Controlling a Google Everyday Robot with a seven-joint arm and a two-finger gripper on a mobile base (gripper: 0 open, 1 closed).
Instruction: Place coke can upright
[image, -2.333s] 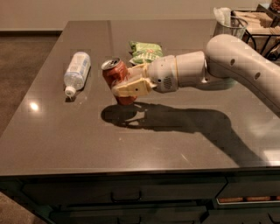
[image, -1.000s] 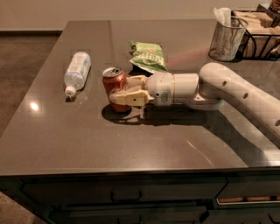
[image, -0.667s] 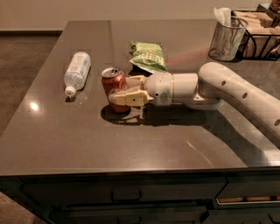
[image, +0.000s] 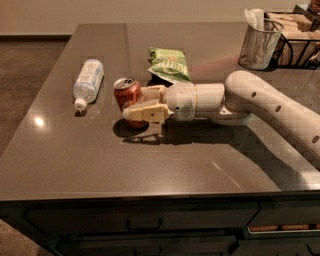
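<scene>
Camera view: left of centre, the gripper is opening its jaws round the coke can, which stands roughly upright on the glossy dark surface. The can is a thin, smooth aluminium cylinder. An uneven release could tip it toward the clear plastic bottle lying to its left.

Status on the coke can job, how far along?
Done: coke can stands upright on the counter, silver top up. In hand: gripper sits low over the counter, fingers releasing the can's sides. Left: back away without tipping it.
</scene>
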